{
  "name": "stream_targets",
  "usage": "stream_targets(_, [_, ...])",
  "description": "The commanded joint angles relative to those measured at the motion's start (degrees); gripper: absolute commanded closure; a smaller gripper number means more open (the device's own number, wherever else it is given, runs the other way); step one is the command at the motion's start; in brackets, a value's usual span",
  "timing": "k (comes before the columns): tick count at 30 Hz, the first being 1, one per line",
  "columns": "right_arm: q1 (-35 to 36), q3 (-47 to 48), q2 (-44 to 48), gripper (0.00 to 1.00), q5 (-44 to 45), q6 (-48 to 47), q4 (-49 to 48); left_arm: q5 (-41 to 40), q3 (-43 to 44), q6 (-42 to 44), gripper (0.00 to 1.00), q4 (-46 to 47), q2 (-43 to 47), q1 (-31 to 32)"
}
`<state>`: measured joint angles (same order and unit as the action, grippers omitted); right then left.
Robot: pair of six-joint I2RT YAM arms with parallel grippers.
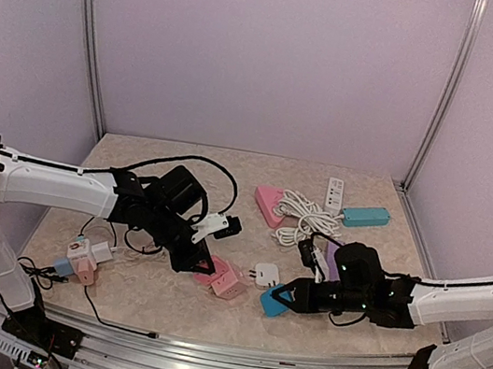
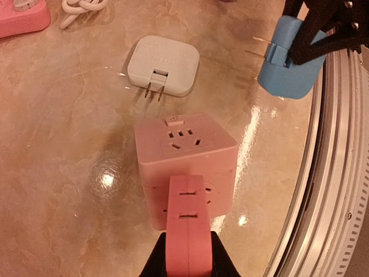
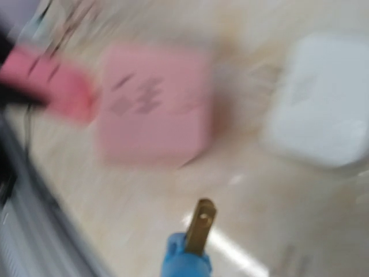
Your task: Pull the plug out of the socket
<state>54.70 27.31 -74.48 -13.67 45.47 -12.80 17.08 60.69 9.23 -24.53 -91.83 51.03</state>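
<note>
A pink cube socket (image 2: 187, 151) (image 1: 229, 283) (image 3: 153, 104) is held above the marble table. A pink plug (image 2: 186, 228) (image 3: 52, 83) sits against its near side face, and my left gripper (image 2: 187, 257) (image 1: 202, 261) is shut on that plug. My right gripper (image 1: 290, 297) is shut on a blue plug (image 1: 275, 301) (image 2: 287, 60) (image 3: 183, 262). It holds that plug apart from the cube, to the cube's right, with the brass prongs (image 3: 199, 226) bare. The right wrist view is blurred and shows no fingers.
A white flat adapter (image 2: 163, 64) (image 1: 266, 272) (image 3: 320, 98) lies just behind the cube. Further back are a pink wedge strip (image 1: 269, 203), a coiled white cord (image 1: 302, 218), a white strip (image 1: 335, 193) and a teal block (image 1: 366, 216). Adapters (image 1: 82, 261) cluster at left. A metal rail (image 2: 337, 190) borders the front.
</note>
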Motion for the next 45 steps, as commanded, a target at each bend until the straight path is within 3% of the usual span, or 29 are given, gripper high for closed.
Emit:
stream_targets(1, [-3.6,1.1,3.5,1.00,7.2,0.7,7.2,-0.7,0.3,-0.3,1.00,-0.4,3.1,0.0])
stream_targets(14, [-6.1,10.5,-11.7,1.00,11.2,1.5,-1.8,-1.6,0.8,-0.1,1.00,-0.3,3.3,0.7])
stream_targets(29, [-8.1,10.5,-20.1,1.00,1.6,4.8,-13.5,-2.5,1.2,0.4,1.00,-0.3,2.4,1.0])
stream_targets(34, [-8.3,10.6,-21.2,0.99,3.3,5.3,-12.9,-2.4,1.2,0.4,1.00,-0.3,2.5,1.1])
stream_targets(39, [-8.5,10.6,-22.0,0.87,4.0,5.4,-11.5,-2.5,1.2,0.5,1.00,-0.3,2.7,1.1])
stream_targets(45, [-8.5,11.9,-21.6,0.62,5.6,3.6,-7.6,-2.6,1.2,0.6,1.00,-0.5,2.7,1.1])
